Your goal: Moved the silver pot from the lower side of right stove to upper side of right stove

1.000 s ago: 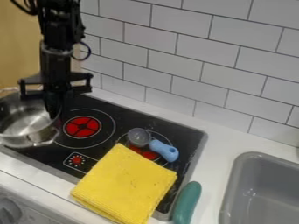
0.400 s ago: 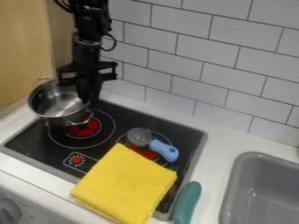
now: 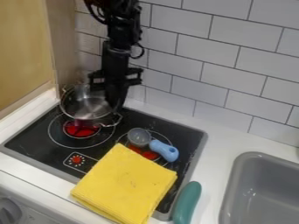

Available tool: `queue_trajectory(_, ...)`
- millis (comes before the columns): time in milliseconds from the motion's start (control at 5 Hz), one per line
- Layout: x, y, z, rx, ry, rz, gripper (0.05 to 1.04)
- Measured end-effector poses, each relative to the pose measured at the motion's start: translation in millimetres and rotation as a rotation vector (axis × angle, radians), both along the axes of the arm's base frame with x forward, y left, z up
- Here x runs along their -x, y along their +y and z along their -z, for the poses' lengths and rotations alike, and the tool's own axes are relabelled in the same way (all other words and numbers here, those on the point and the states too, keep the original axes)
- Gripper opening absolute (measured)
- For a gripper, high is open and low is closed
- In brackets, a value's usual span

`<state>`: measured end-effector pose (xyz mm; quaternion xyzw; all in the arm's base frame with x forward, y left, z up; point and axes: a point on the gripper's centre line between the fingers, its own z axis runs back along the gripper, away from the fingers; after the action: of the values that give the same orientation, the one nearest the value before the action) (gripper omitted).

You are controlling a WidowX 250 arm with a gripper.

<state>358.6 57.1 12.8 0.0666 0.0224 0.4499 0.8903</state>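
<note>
firstly, one black glass cooktop, marked with white dashes around a red dot. one black jointed robot arm, entering at the top edge, hanging nearly upright; its black two-finger gripper, pointing down, clamped on the rim of item three. three: one silver, round, two-handled metal pot, over the rear part of the left red-lit burner, beside the tiled wall.

The shiny, open-topped silver pot with loop handles is over the stove's far corner.
</note>
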Motion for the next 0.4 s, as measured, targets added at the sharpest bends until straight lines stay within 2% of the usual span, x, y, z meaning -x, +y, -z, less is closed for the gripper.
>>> queue_trajectory(200,-13.6,-2.2,6.6,0.026,0.029,-0.01,0.066)
queue_trajectory(400,-11.5,-1.7,6.8,0.023,0.043,-0.009,0.093)
